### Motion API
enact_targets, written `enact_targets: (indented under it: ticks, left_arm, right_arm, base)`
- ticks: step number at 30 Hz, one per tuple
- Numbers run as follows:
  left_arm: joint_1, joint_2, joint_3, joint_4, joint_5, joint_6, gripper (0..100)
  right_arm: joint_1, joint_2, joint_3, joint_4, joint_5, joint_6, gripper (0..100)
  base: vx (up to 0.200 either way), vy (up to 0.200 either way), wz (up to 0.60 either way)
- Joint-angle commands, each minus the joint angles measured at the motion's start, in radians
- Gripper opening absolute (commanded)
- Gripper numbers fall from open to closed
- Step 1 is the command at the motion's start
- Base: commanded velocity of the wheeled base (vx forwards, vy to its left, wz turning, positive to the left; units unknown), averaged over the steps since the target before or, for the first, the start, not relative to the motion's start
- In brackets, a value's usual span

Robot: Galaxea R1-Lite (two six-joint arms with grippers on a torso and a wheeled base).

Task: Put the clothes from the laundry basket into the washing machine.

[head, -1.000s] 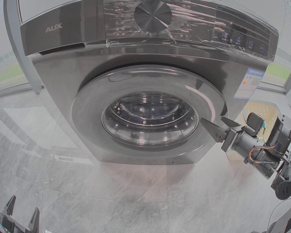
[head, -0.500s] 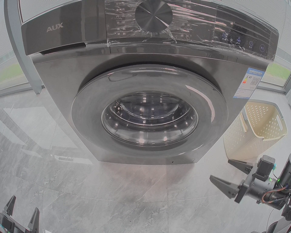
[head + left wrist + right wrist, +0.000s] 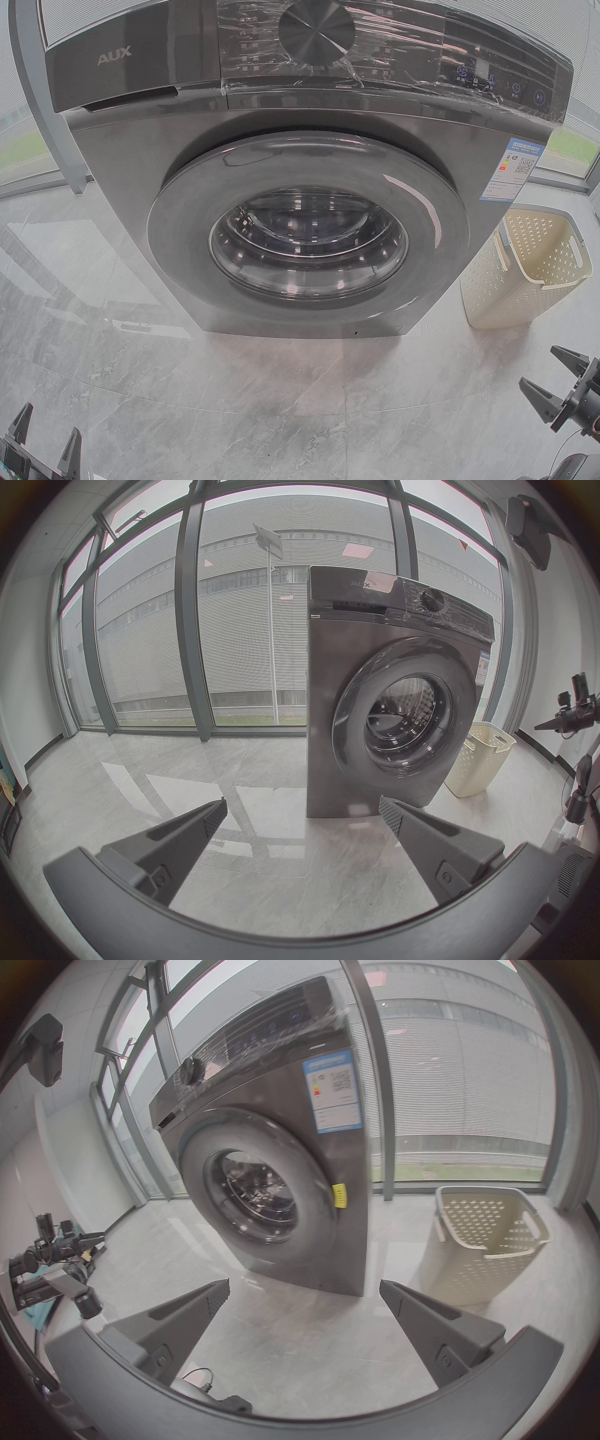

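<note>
We show the washing machine (image 3: pixel 112 162), door shut, facing us; laundry basket (image 3: pixel 500 294) upright beside it, mouth up; left gripper (image 3: pixel 49 424) and right gripper (image 3: pixel 541 369), jaws apart.

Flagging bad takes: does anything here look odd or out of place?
The basket beside the washing machine shows no clothes, and the door is shut; odd for a loading task.

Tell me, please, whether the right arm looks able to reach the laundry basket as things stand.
Probably yes: the right gripper hangs open just in front of the laundry basket, with only bare floor between them and the basket's top open.
</note>
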Motion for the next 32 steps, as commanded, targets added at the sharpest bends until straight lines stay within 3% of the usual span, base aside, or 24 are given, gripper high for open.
enact_targets:
  ticks: [1,5,7,10,14,19,32]
  left_arm:
    - [0.0,-0.009,0.018,-0.001,0.0,0.0,100]
    - [0.0,-0.01,0.018,-0.001,0.0,0.0,100]
    - [0.0,-0.01,0.018,-0.001,0.0,-0.002,100]
    - [0.0,-0.01,0.018,-0.001,0.0,-0.005,100]
    - [0.0,-0.009,0.016,-0.001,0.0,-0.006,100]
    - [-0.001,-0.009,0.016,0.001,0.0,-0.006,100]
    - [0.0,-0.01,0.016,-0.001,0.002,-0.002,100]
  right_arm:
    - [-0.327,-0.628,-0.033,0.444,0.067,-0.068,100]
    - [-0.343,-0.668,0.016,0.444,0.07,-0.068,100]
    - [-0.381,-0.725,0.026,0.528,0.078,-0.07,100]
    - [-0.384,-0.729,0.026,0.539,0.072,-0.067,100]
    - [-0.384,-0.729,0.026,0.583,0.006,-0.05,100]
    - [-0.384,-0.729,0.026,0.576,0.013,-0.074,100]
    - [-0.386,-0.729,0.026,0.576,0.015,-0.074,100]
  base:
    - [0.0,0.0,0.0]
    - [0.0,0.0,0.0]
    - [0.0,0.0,0.0]
    - [0.0,0.0,0.0]
    - [0.0,0.0,0.0]
    - [0.0,0.0,0.0]
    - [0.0,0.0,0.0]
